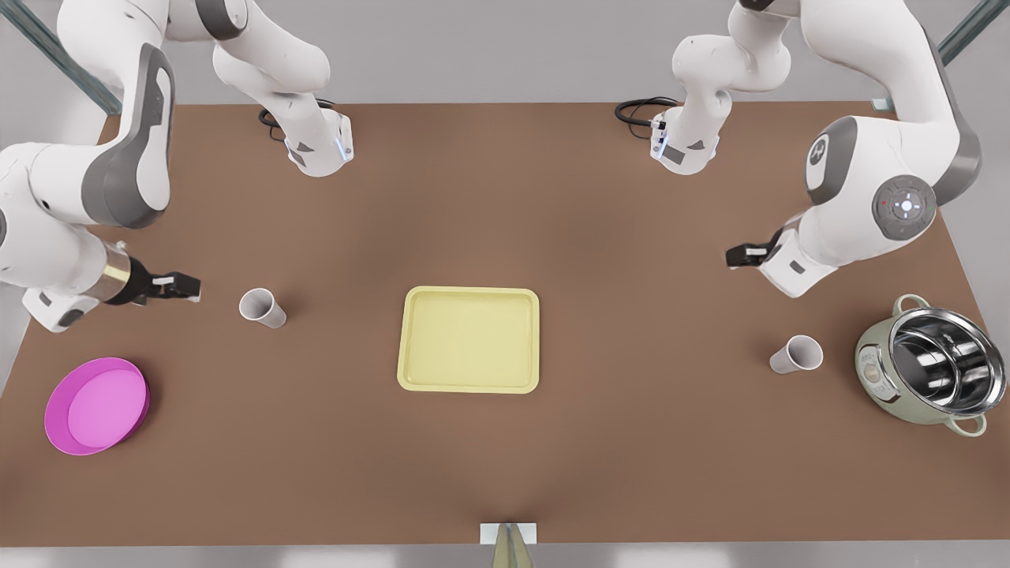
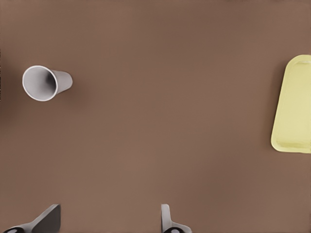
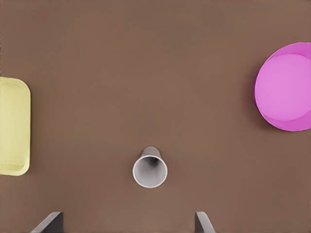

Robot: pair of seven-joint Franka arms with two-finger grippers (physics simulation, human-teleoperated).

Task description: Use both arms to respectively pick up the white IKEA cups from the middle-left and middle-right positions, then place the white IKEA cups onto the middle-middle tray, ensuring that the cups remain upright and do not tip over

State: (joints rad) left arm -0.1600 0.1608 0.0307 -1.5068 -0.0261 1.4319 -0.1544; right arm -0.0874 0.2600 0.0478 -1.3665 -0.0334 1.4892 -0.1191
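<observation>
Two white cups stand upright on the brown table. One cup point(image 1: 263, 308) point(image 3: 150, 169) is at the front view's left, and my right gripper point(image 1: 188, 287) point(image 3: 127, 223) hovers open just outside it, away from the tray, with nothing between its fingers. The other cup point(image 1: 796, 354) point(image 2: 45, 83) stands at the front view's right, beside the pot. My left gripper point(image 1: 735, 255) point(image 2: 108, 222) hangs open and empty, apart from that cup and farther back on the table. The pale yellow tray point(image 1: 470, 339) point(image 2: 293, 109) point(image 3: 12, 127) lies bare in the middle.
A round magenta plate point(image 1: 96, 405) point(image 3: 285, 92) lies near the table's front at the front view's left. A steel-lined pot point(image 1: 931, 374) stands at the front view's right edge, close to that cup. Both arm bases point(image 1: 319, 146) point(image 1: 685, 146) stand along the back edge.
</observation>
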